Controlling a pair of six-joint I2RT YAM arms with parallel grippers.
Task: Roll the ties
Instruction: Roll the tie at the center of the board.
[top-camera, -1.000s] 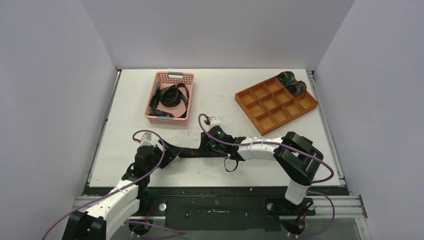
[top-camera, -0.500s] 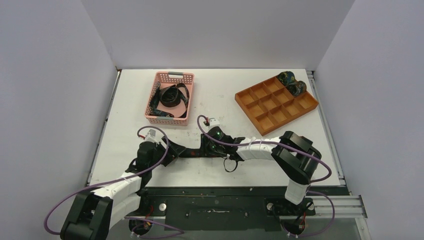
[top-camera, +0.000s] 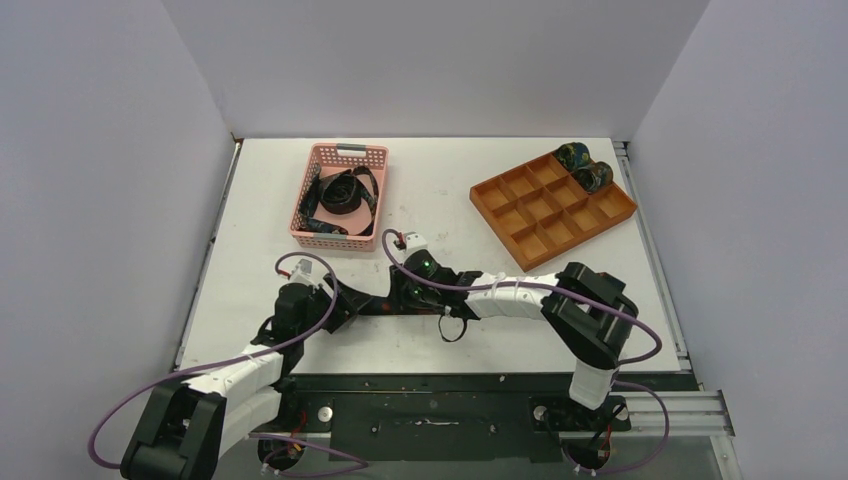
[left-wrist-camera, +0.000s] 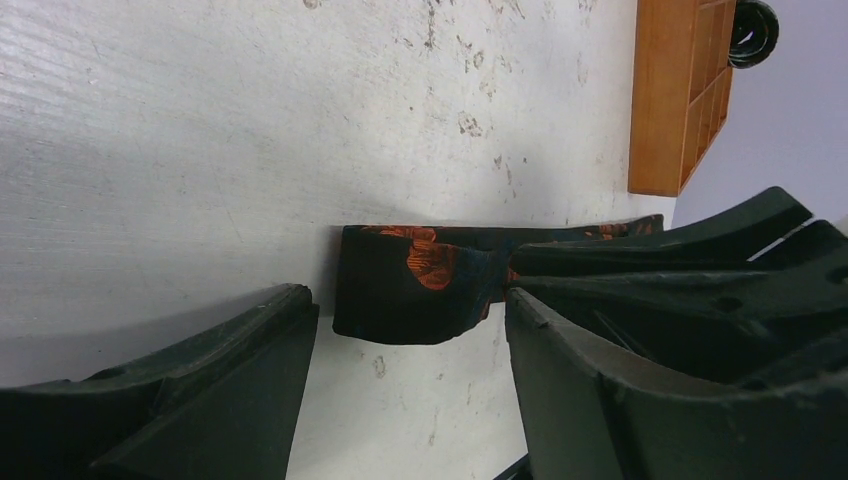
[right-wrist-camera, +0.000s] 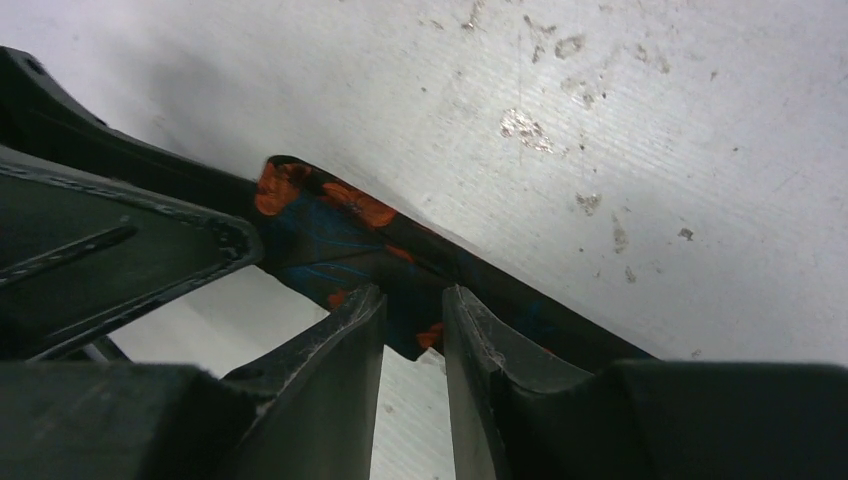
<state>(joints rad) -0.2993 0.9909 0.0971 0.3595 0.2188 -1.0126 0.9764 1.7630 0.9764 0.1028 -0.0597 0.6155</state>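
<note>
A flat tie (left-wrist-camera: 410, 285) with orange-red motifs lies on the table (top-camera: 260, 220), on the near side of the pink basket (top-camera: 345, 151) and slightly to its right; the left gripper (left-wrist-camera: 410, 310) stands wide around one end of it, not clamped; the right gripper (right-wrist-camera: 413, 300) is narrow, with fabric at its tips (whether it pinches the cloth I cannot tell); more ties (top-camera: 340, 195) lie loose inside the basket; well to the basket's right, two rolled ties (top-camera: 573, 155) sit in an orange tray (top-camera: 530, 215).
</note>
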